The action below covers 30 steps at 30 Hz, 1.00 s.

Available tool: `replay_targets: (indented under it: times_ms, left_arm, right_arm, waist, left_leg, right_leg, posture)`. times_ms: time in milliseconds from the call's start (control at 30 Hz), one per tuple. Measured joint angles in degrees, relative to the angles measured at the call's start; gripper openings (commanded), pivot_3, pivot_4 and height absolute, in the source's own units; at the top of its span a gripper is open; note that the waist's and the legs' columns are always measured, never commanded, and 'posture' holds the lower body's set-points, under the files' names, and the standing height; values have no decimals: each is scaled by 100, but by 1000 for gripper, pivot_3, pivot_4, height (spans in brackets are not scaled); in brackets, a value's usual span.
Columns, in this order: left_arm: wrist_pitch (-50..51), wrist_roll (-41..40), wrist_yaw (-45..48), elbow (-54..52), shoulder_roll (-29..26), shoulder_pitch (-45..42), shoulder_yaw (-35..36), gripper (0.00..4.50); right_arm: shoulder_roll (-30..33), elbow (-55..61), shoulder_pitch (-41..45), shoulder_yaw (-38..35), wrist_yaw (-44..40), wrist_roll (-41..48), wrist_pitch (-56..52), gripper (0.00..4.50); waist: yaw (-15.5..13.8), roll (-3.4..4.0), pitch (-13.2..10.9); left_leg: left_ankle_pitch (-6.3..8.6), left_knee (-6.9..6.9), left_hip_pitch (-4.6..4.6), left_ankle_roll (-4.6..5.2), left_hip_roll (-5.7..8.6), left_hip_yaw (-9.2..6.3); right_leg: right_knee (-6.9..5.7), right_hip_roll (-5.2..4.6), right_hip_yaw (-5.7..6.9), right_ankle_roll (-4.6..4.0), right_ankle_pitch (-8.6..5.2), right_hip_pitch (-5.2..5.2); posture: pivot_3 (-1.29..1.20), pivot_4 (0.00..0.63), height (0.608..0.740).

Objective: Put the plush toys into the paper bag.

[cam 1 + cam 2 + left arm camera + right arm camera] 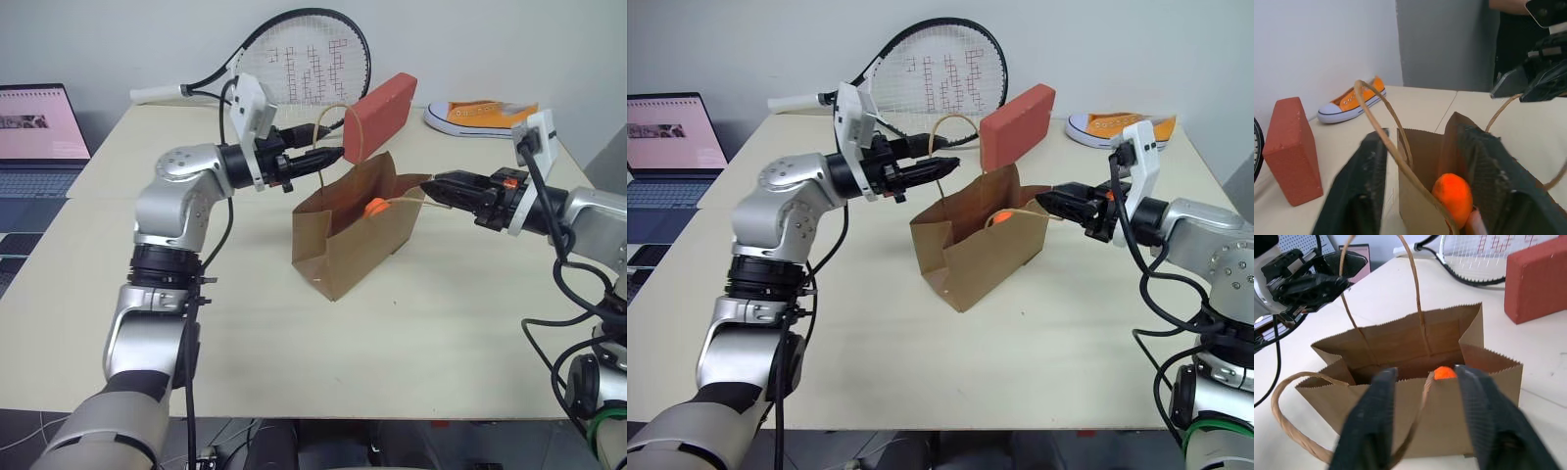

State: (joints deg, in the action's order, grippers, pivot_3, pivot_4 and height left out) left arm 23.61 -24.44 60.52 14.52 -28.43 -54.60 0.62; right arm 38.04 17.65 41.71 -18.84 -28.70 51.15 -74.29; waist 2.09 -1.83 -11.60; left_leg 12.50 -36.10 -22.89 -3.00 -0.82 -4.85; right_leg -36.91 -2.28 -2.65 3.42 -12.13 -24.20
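Bag (358, 230) stands mid-frame, carrot (376, 207) inside. Left gripper (328, 157) and right gripper (431, 186) are parted around its handles, gripping nothing.

I have both arms reaching in over the table, pointing toward each other. My left gripper (328, 157) has its fingers parted, and my right gripper (1043, 201) likewise.

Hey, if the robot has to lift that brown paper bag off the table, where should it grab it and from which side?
Probably by the cord handles. The paper bag stands upright and open, and each handle loops above the rim, so fingers can close across the cord. Come in level from either end, as the left gripper and right gripper already sit, both open around a loop. The thin paper walls would likely crumple.
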Motion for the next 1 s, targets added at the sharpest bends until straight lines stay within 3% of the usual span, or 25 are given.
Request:
replay_targets:
  times_ms: [133,367,567,767,1000]
  left_arm:
    - [383,-210,-79,-655,-285,418,207,4485]
    - [1388,-1004,-259,-2044,-925,1878,867,4485]
    - [1763,-1473,-655,-3065,-1150,3265,1541,4485]
    - [1517,-1457,-1290,-3712,-500,3953,1341,4485]
    - [798,-1087,-1463,-3046,86,3565,807,4485]
  right_arm:
    - [319,3,6,-11,-238,161,35,4500]
    - [1551,7,-325,-24,-1386,161,582,4500]
    - [2255,70,-1192,-16,-2532,-396,1889,4500]
    - [2287,575,-1663,45,-3210,-362,2488,4500]
    - [2090,1139,-1805,453,-3233,-33,2489,4500]
  waist:
    - [-10,0,0]
    - [-6,0,0]
    - [-20,0,0]
    - [-38,0,0]
    - [-42,-3,1]
  left_leg:
    - [0,1,0,0,0,0]
    - [1,3,2,0,-3,2]
    - [0,-4,7,0,-3,10]
    - [0,-7,10,-1,-3,10]
    - [0,-14,6,-1,-2,11]
  right_leg:
    - [1,0,0,0,0,1]
    - [3,0,1,-6,-5,0]
    - [5,-4,-3,-30,-19,6]
    - [4,-3,-3,-30,-19,10]
    - [5,-2,-3,-31,-19,10]
  posture:
    - [0,150,740]
    - [0,150,740]
    - [0,150,740]
    - [0,150,740]
    - [0,150,740]
